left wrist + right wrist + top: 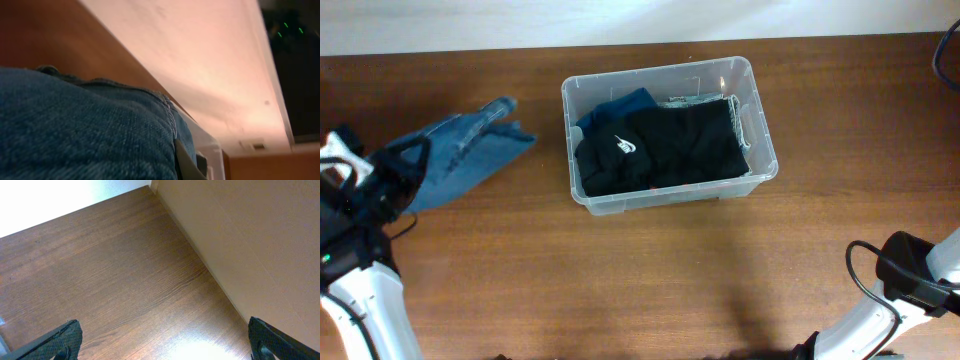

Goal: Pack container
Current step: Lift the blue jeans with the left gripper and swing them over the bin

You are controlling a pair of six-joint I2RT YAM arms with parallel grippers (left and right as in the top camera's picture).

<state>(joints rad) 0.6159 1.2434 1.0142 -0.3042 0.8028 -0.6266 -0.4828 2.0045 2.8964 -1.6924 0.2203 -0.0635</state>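
Jeans [470, 150] pinched at one end in left claw [408, 160], jaws nearly together on the cloth, the rest trailing away from that claw toward container [670, 197] and held up above tabletop [620, 280]. From the left wrist, blue weave close to the lens at lower left only, one finger [186, 162] peeking out beneath. Right claw [162, 340] spread wide, gripping nothing, hovering above bare wood, well apart from everything.

Container well off to the right of left claw and slightly ahead of it; ahead and far to the left of right claw. Already holding black top [670, 150] with white logo, and blue cloth [620, 105] tucked at the back.

Handling, as a judgement: jeans soft, limp, fairly heavy for cloth, neither fragile nor slippery. Likely to sag and drag from a single end grip, with trailing legs apt to catch on the rim. Better taken at the thick waistband or through a folded bundle, pinching several layers at once. Lift high enough to clear the rim before carrying across, then lower onto black top. Container itself stiff, light, smooth-sided, probably prone to sliding when nudged; best held at the thick rim if in need of steadying.
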